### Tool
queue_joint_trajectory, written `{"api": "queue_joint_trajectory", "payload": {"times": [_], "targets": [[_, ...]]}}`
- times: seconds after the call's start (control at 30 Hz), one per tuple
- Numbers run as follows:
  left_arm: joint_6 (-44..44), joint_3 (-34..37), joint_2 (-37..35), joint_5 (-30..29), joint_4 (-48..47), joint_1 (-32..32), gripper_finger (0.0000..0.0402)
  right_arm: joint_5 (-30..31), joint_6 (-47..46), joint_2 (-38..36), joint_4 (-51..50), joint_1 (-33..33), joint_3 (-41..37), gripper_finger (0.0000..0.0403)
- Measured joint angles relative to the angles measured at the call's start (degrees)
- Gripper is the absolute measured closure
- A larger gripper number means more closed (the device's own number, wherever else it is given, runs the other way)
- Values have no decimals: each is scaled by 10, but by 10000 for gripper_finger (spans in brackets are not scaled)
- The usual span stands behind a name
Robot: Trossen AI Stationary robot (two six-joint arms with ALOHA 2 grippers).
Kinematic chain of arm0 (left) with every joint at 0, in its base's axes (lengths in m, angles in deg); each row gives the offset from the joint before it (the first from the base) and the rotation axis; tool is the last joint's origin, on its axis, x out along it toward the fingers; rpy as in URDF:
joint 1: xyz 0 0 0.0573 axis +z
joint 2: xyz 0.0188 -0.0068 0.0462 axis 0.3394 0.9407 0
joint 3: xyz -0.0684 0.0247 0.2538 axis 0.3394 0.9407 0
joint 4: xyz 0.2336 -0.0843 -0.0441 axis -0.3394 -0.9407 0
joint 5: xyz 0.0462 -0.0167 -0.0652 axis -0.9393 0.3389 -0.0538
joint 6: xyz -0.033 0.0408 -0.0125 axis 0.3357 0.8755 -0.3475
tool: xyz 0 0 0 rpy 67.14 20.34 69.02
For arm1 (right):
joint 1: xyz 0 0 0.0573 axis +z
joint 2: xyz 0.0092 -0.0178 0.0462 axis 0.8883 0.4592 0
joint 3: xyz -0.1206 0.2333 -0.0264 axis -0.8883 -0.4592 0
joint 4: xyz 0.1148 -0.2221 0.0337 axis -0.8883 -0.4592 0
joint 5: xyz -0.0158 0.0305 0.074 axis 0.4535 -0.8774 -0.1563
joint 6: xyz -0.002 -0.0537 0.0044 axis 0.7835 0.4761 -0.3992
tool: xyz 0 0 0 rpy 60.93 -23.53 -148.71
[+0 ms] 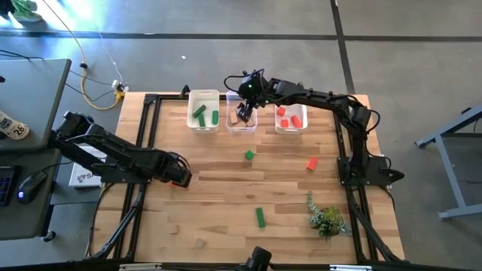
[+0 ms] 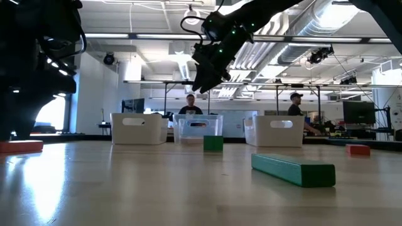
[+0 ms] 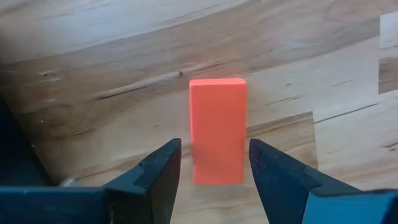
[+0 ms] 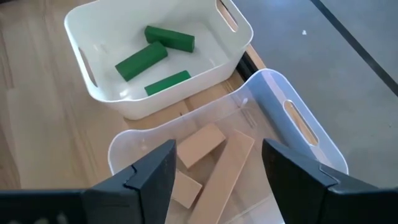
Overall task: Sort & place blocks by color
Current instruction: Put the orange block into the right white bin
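My left gripper [image 3: 214,180] is open, low over the table's left-middle [image 1: 181,177]. Its fingers stand on either side of a red bar [image 3: 217,130] that lies flat on the wood, and I see no touch. My right gripper [image 4: 214,180] is open and empty, hovering above the clear middle bin [image 1: 241,119], which holds tan blocks [image 4: 214,165]. Green bars [image 4: 152,53] lie in the white left bin [image 1: 203,111] and red blocks [image 1: 290,119] in the right bin. Loose on the table are a green cube [image 1: 249,155], a red block [image 1: 312,162], a green bar [image 1: 260,217] and two tan blocks [image 1: 199,242].
The three bins stand in a row along the table's far edge. A leafy plant sprig [image 1: 325,220] lies near the right near corner. The right arm's base [image 1: 365,169] stands at the right edge. Beyond the table, people [image 2: 190,103] stand in the room.
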Motion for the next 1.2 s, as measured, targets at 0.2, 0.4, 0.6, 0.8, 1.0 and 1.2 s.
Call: {"api": "queue_joint_trajectory", "payload": {"times": [0.2,0.4,0.6,0.8,1.0,1.2], "targets": [[1,21,0,11,8,0,222,3,0,0,13,0,0,179],[7,44,-1,25,13,0,222,8,-26,1,15,0,0,179],[82,45,-1,14,14,0,237,19,-57,1,15,0,0,179],[150,45,-1,11,10,0,297,-10,-112,0,15,0,0,183],[220,46,-11,4,18,0,303,-107,-173,-2,-3,4,27,195],[300,17,-37,-57,34,5,303,-205,-246,-2,-5,17,52,197]]}}
